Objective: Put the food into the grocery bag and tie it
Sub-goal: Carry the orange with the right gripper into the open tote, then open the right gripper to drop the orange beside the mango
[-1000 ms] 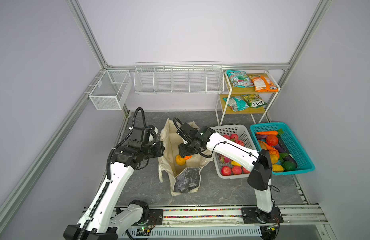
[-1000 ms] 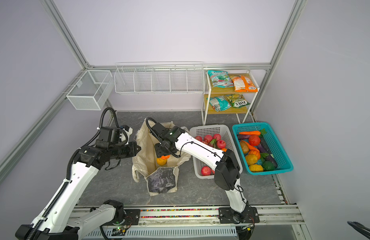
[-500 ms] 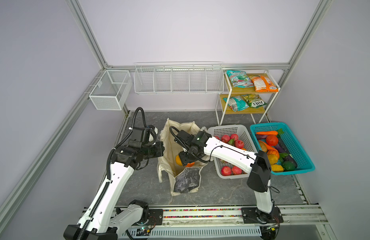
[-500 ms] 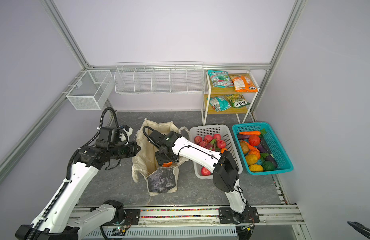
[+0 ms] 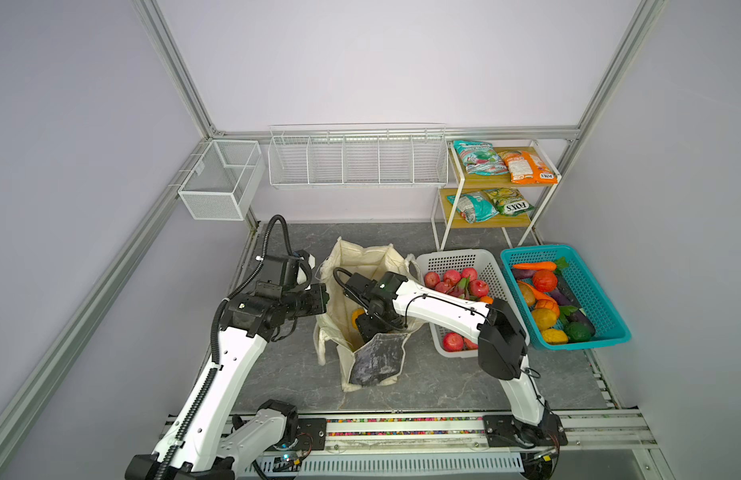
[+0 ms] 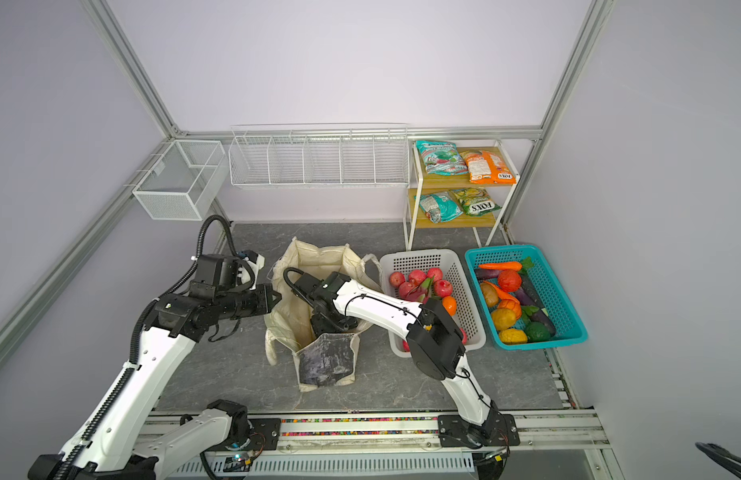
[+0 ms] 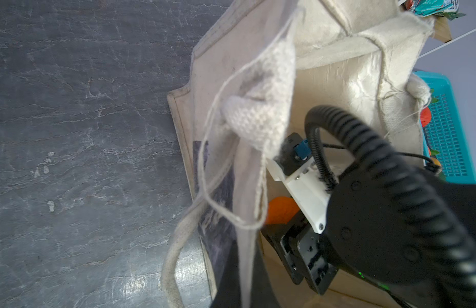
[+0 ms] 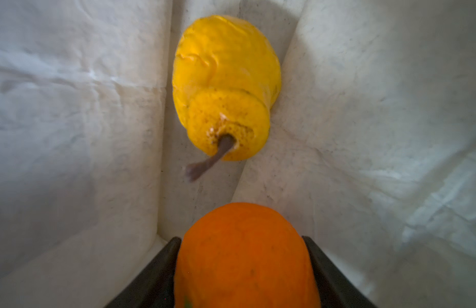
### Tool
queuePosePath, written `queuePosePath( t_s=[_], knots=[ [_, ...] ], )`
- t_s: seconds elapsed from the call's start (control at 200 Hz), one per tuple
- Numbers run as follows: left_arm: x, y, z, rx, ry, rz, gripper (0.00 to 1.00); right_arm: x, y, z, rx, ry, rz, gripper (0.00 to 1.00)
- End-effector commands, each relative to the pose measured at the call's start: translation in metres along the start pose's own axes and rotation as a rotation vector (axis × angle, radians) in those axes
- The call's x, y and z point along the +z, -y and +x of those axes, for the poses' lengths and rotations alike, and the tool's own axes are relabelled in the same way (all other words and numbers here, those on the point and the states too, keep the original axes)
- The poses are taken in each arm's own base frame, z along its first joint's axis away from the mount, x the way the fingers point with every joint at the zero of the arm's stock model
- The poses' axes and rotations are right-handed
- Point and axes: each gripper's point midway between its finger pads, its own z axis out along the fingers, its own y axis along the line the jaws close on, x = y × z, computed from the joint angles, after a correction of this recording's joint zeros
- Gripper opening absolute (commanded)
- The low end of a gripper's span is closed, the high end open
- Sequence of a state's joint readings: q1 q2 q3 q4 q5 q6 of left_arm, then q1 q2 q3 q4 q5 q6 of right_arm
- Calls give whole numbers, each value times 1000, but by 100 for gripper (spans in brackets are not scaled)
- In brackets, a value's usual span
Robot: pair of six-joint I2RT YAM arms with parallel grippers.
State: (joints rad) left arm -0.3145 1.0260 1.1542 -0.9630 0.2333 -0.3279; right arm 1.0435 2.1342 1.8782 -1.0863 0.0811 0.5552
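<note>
The grocery bag point(image 5: 368, 257) point(image 6: 318, 257) stands upright on the grey floor, its mouth open. My left gripper point(image 5: 325, 301) point(image 6: 277, 297) point(image 7: 247, 293) is shut on the fabric of the bag's left rim. My right gripper point(image 5: 366, 328) point(image 8: 240, 240) reaches down inside the bag. A large orange point(image 8: 244, 253) point(image 7: 280, 210) fills the gap between its fingers, just above the bag's bottom. A small yellow pear-like fruit point(image 8: 226, 88) lies in a bottom corner of the bag. The dragon fruit point(image 5: 462, 286) lies in the white basket. The orange snack packet point(image 5: 526, 166) sits on the shelf.
A white perforated basket point(image 5: 456, 262) of red fruit stands right of the bag. Beside it is a teal basket point(image 5: 601, 299) of mixed produce. A two-tier shelf point(image 5: 447, 208) with packets stands at the back right. Wire baskets point(image 5: 356, 158) hang on the back wall.
My right gripper has gone from the bag's mouth down deep inside it, carrying the orange. The left gripper and the bag's rim have stayed in place.
</note>
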Motion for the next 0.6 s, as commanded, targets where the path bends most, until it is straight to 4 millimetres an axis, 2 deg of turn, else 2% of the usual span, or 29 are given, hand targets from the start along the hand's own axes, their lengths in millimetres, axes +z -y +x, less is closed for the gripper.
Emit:
queuePosePath(
  t_s=[0.0,0.16,0.385,0.475,0.5,0.595],
  knots=[
    [-13,8,-8,39,48,25,0,14,6,9,13,-39,39,76],
    [-13,8,-6,44,44,30,0,21,9,11,28,-44,55,85],
    [-11,7,-1,53,37,34,0,16,12,10,55,-21,70,100],
    [-11,8,1,54,35,41,0,11,11,8,58,-7,67,93],
    [-11,8,1,54,36,42,0,10,10,7,58,-4,66,88],
    [-10,7,3,54,35,41,0,4,12,4,56,14,72,88]
  ],
)
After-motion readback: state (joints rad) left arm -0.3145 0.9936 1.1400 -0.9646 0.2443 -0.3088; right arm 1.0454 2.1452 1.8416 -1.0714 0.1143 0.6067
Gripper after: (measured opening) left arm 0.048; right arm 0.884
